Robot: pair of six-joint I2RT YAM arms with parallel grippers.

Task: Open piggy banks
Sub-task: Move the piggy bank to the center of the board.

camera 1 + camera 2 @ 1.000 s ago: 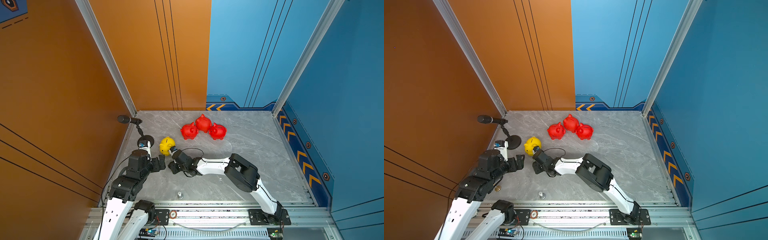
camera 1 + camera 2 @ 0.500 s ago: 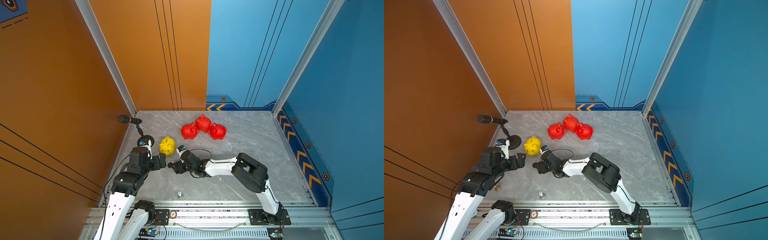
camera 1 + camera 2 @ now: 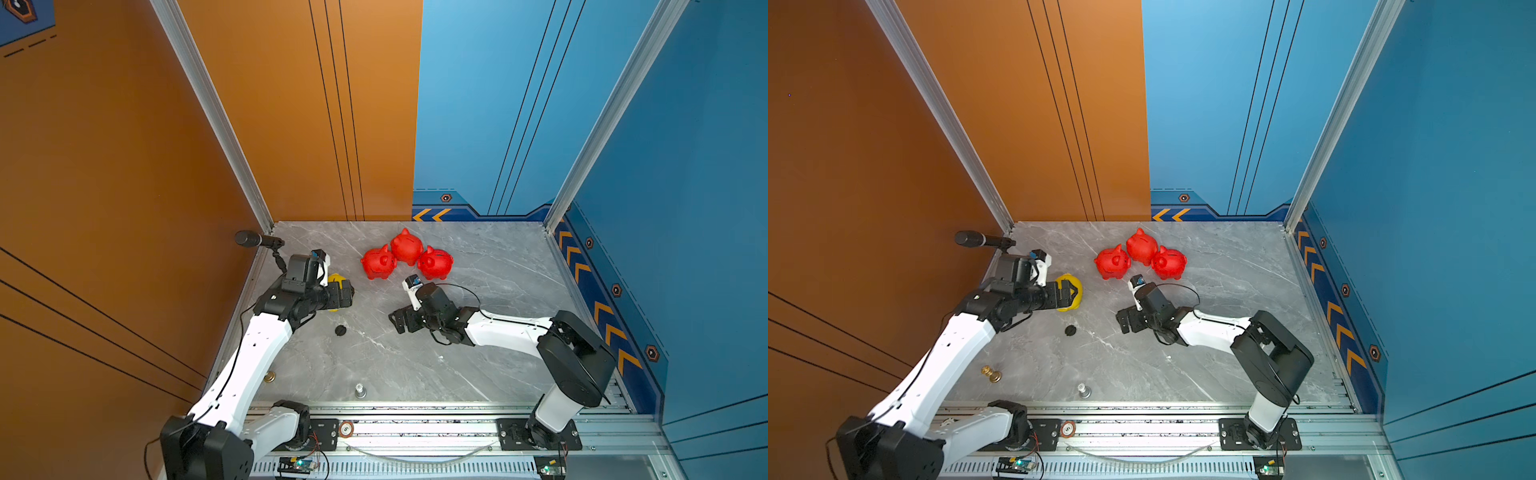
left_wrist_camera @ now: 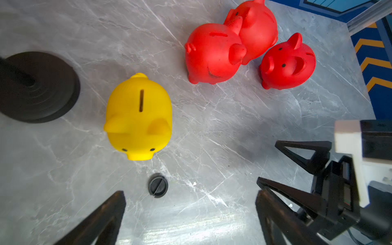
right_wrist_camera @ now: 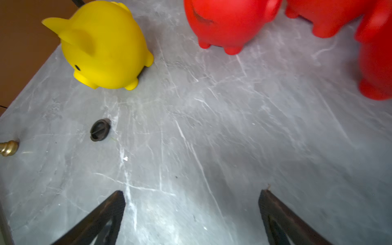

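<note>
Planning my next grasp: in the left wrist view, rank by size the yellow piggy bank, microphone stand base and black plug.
Largest: yellow piggy bank and microphone stand base, alike, base cropped.
Smallest: black plug.

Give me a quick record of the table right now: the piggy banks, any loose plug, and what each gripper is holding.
yellow piggy bank: upright on the table, coin slot up, touched by neither gripper
black plug: lying loose on the table, just in front of the yellow one's snout
red piggy banks: three, clustered close together toward the back
left gripper: open, empty, near the yellow piggy bank
right gripper: open, empty, over bare table
microphone: on a stand at the left edge
</note>
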